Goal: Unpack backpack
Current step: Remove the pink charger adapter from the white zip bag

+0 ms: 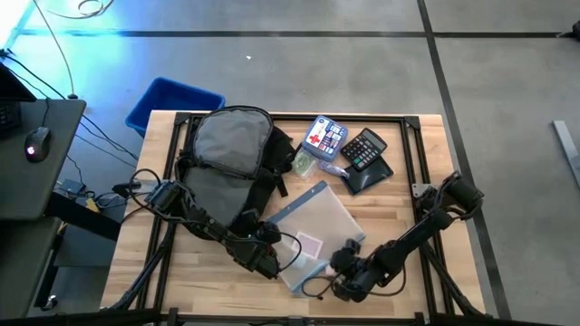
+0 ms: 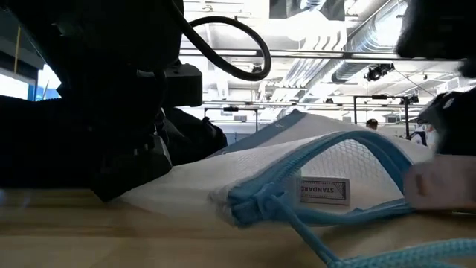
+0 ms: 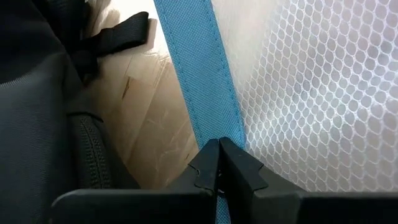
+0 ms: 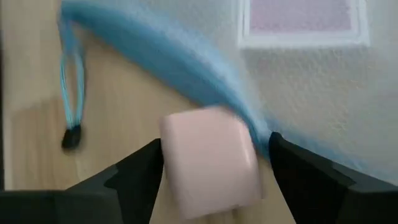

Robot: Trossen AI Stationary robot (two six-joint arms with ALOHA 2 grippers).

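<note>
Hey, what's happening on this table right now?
A two-armed robot is unpacking a black backpack. A calculator and a few other items already lie on the table. The left pincer is shut on the blue edge of a mesh zip pouch, while the right pincer stands open around a small pink block beside it.

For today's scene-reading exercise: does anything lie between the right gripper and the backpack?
Yes. The clear mesh pouch with blue edging lies on the table between the right gripper and the backpack. A pale pink block sits between that gripper's open fingers. The left gripper is shut on the pouch's blue edge.
</note>
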